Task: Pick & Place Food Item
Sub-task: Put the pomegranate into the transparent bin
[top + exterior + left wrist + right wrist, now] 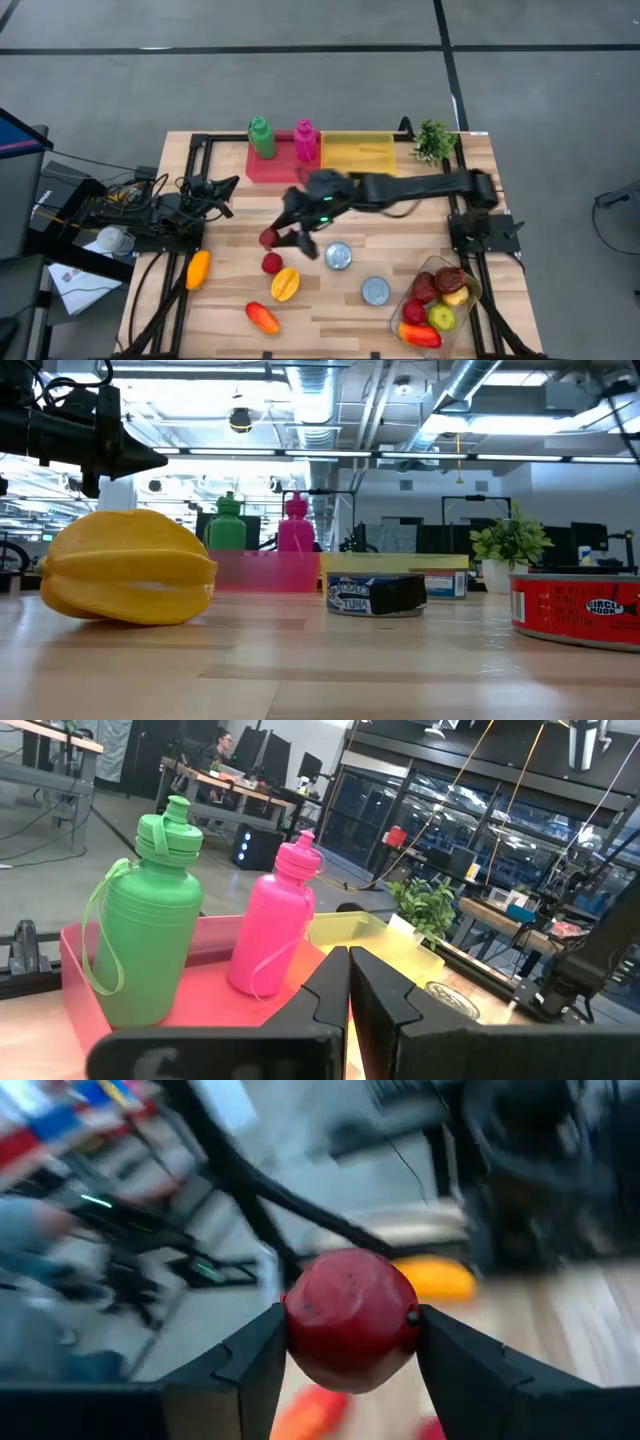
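My right gripper (pixel 274 238) reaches from the table's right side over the middle of the table and holds a round dark-red fruit (pixel 350 1318), above the wood. Below it, a second red fruit (pixel 272 263), a yellow starfruit (pixel 285 284) and a red-orange pepper (pixel 262 317) lie on the table. An orange fruit (pixel 198 268) lies further left. My left gripper (pixel 350 985) rests shut at the table's left side (pixel 225 188), pointing level toward the bottles. My right gripper pinches the red fruit between its two fingers (pixel 250 1365), one on each opposite side of the fruit (pixel 298 1330). The fingers come from the table's right, slanting slightly down. The fruit is lifted clear of the table.
A red tray (pixel 270 168) with a green bottle (pixel 262 137) and a pink bottle (pixel 304 140) stands at the far edge beside a yellow tray (pixel 358 152) and a plant (pixel 433 140). Two cans (pixel 338 255) (pixel 376 291) and a clear tub of fruit (pixel 440 300) sit near right.
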